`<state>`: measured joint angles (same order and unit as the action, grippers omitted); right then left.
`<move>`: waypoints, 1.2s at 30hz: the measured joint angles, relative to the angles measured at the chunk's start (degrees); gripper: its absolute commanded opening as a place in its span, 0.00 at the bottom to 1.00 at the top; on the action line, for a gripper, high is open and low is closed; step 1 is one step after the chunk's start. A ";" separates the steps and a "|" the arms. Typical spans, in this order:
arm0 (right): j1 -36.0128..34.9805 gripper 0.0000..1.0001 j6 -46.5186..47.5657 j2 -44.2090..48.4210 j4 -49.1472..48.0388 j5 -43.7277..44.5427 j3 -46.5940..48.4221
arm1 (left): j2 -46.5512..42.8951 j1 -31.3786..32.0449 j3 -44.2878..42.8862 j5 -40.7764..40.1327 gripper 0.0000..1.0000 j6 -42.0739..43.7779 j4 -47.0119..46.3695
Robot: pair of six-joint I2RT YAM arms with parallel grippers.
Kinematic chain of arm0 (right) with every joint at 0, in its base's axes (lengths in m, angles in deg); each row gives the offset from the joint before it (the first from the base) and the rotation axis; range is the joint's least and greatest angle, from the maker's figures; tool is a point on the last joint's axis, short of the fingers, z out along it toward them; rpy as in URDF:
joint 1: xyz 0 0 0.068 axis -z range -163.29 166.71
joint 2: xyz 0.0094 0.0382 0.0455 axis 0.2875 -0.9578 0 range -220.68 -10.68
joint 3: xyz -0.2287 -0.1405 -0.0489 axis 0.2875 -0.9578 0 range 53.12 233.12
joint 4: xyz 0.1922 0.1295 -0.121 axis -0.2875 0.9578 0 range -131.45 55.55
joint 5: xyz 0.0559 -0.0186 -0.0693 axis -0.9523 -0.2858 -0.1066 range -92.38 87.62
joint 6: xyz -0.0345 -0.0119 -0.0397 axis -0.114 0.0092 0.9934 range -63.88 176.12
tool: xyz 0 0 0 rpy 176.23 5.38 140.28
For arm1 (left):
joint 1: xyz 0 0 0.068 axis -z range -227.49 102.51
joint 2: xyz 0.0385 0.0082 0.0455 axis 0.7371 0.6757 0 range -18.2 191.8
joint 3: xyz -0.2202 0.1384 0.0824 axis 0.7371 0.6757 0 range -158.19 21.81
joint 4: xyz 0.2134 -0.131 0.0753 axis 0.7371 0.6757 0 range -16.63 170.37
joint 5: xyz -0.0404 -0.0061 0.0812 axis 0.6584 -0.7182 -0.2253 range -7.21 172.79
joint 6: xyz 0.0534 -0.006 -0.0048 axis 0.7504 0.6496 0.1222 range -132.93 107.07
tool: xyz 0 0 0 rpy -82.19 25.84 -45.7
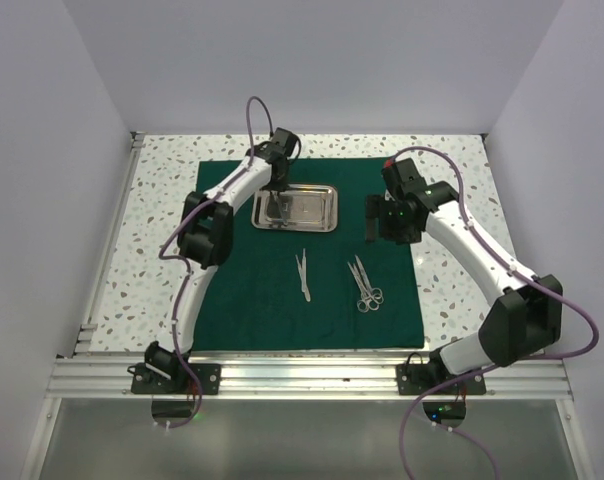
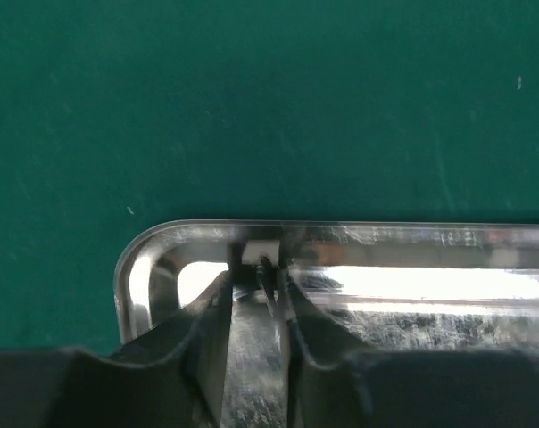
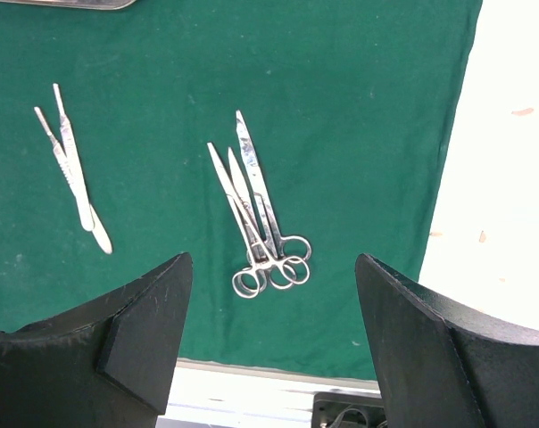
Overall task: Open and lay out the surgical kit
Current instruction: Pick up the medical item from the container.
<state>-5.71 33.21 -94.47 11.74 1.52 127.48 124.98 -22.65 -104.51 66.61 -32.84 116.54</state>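
Nothing readable in any of these views, honestly. The steel tray (image 1: 294, 207), the green cloth (image 1: 242, 300), the scissors (image 3: 268, 234) and the scalpel handles all show plain surfaces, with no lettering, numbers or brand marks I can make out.

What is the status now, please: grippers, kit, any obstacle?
Left gripper closing on slim instrument in tray. Right gripper open, above cloth. Scalpel handles, scissors laid out on cloth. No obstacle seen.

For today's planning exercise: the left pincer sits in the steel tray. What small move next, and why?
Probably finish closing first: the left pincer seems to be still closing on a slim instrument in the tray, and scalpel handles and scissors already lie on the green cloth.
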 measured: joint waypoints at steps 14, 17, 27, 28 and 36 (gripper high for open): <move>0.00 0.78 0.00 -2.60 0.02 0.63 0.63 | 1.46 -1.20 -1.51 3.17 0.00 0.20 -1.77; 0.00 0.78 0.00 -3.30 0.02 0.83 0.87 | 1.46 -1.20 -1.51 3.74 0.00 0.22 -1.86; 0.00 0.77 0.00 -4.66 0.00 0.85 1.57 | 1.03 -1.49 -1.27 8.41 0.00 -0.17 -2.86; 0.00 0.77 0.00 -4.70 0.00 0.83 1.57 | 0.90 -1.64 -1.25 10.05 0.00 -0.50 -3.17; 0.00 0.77 0.00 -4.79 -0.02 0.55 1.62 | -1.22 -2.49 0.61 19.41 0.00 -3.87 -3.45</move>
<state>-5.71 33.21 -99.26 11.72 2.06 129.10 123.75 -25.14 -103.90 86.02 -36.70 113.09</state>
